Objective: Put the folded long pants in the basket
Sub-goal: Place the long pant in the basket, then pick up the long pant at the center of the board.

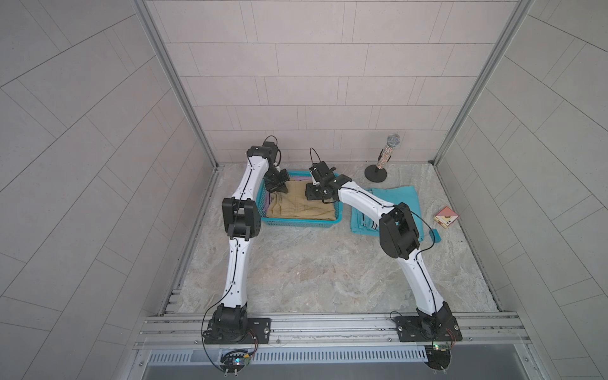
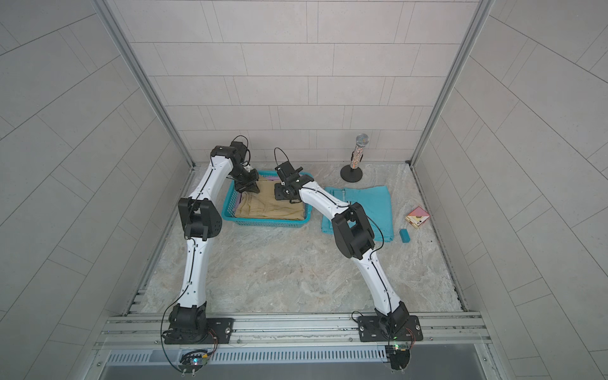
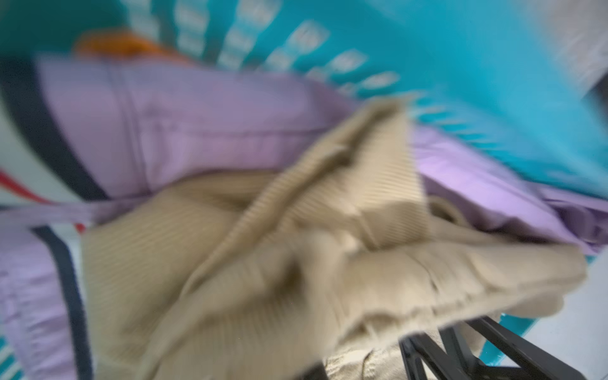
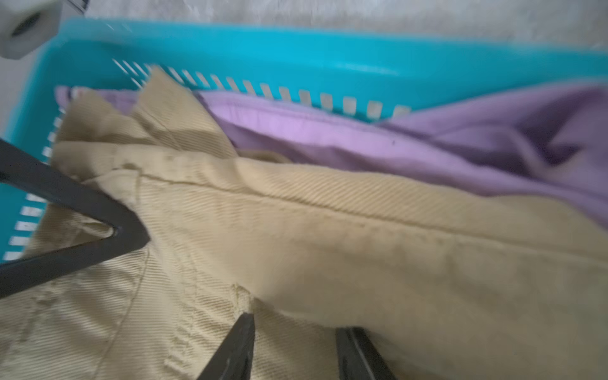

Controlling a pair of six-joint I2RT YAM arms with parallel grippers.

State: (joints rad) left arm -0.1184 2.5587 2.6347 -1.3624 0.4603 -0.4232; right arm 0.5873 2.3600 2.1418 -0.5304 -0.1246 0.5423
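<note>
Khaki pants (image 1: pixel 301 204) in basket (image 1: pixel 297 223) — seemingly topmost.

Khaki pants (image 4: pixel 329 230) ribbed twill cloth, matt; basket (image 4: pixel 296 49) smooth glossy plastic w/ slotted walls.

Turquoise basket (image 1: pixel 297 222) with slotted walls; khaki tan pants (image 1: pixel 301 205) on top, lilac pants (image 4: pixel 427 144) with dark trim beneath, orange pants (image 3: pixel 121 44) glimpsed below. Turquoise pants (image 2: pixel 371 204) on grey-beige marbled tabletop (image 1: pixel 312 273).
</note>
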